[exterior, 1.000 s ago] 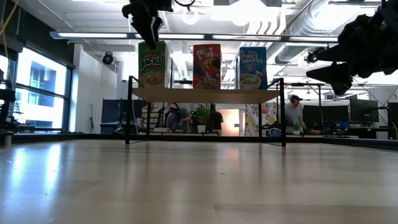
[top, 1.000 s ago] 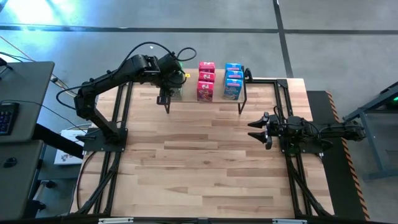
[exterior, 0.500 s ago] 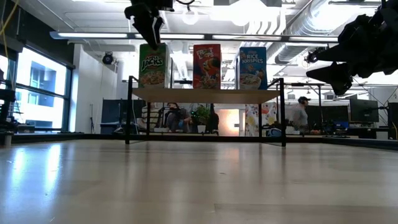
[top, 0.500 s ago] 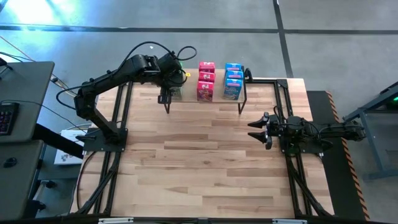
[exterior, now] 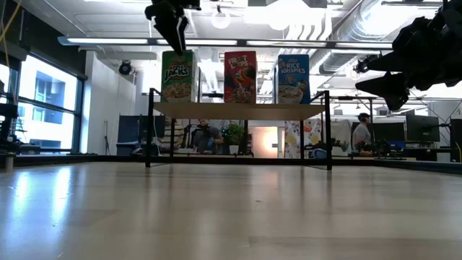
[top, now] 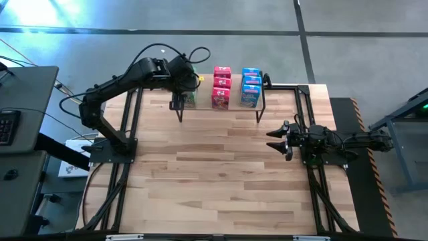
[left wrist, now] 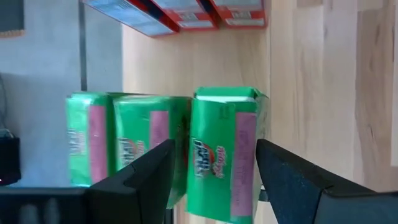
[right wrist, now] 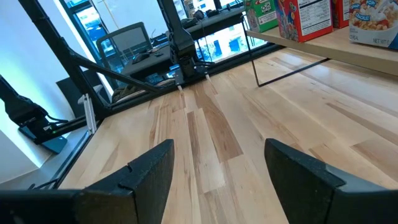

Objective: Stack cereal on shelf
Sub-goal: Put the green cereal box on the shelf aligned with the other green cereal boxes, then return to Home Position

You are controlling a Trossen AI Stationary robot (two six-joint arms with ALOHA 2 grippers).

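The shelf (exterior: 238,110) stands at the table's far edge on thin black legs. On its board, bottoms down, are three rows of cereal boxes: green (exterior: 177,75), red (exterior: 240,76) and blue (exterior: 293,78). From above, the red row (top: 221,86) and the blue row (top: 250,86) show, while the left arm covers most of the green row. My left gripper (exterior: 173,25) hangs open around the top of the front green box (left wrist: 224,149), one finger to each side and clear of it. My right gripper (top: 273,139) waits open near the table's right edge.
The tabletop (top: 214,174) in front of the shelf is bare wood between the two arm bases. Black frame rails run along the left and right edges. Beyond the table, a person (exterior: 363,133) moves about the room behind the shelf.
My left gripper has risen a little at the top of the front green box, staying open. The green box has stayed upright on the shelf. Behind the table, the person has walked toward the right.
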